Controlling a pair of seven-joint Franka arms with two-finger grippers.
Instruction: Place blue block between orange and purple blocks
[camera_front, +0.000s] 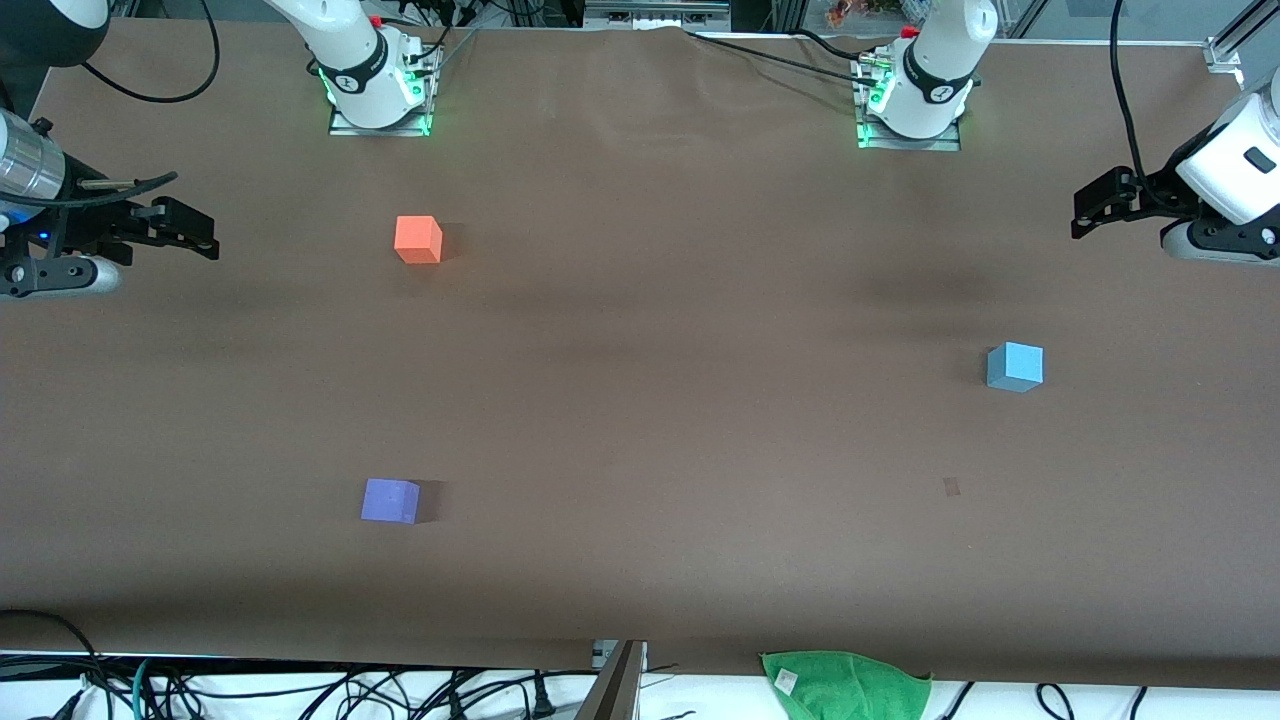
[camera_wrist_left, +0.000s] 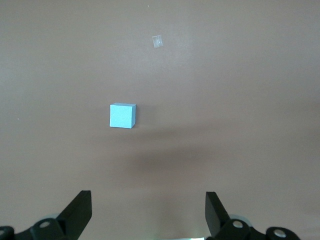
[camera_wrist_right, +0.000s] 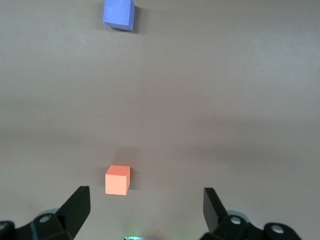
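Both arms are hanging back at the table's ends, nothing yet picked up. The left gripper (camera_front: 1085, 212) is hovering wide open and empty over its end of the table, the right gripper (camera_front: 200, 232) likewise over its own end. The blue block (camera_front: 1015, 366), a pale matte cube, is sitting flat toward the left arm's end, well apart from the orange block (camera_front: 418, 240) and the purple block (camera_front: 390, 500), which is nearer the camera, leaving a gap for it.

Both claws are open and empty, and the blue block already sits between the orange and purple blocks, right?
Not yet. The front view shows the blue block alone toward the left arm's end, away from the orange block and purple block. Left claw and right claw are open, empty.
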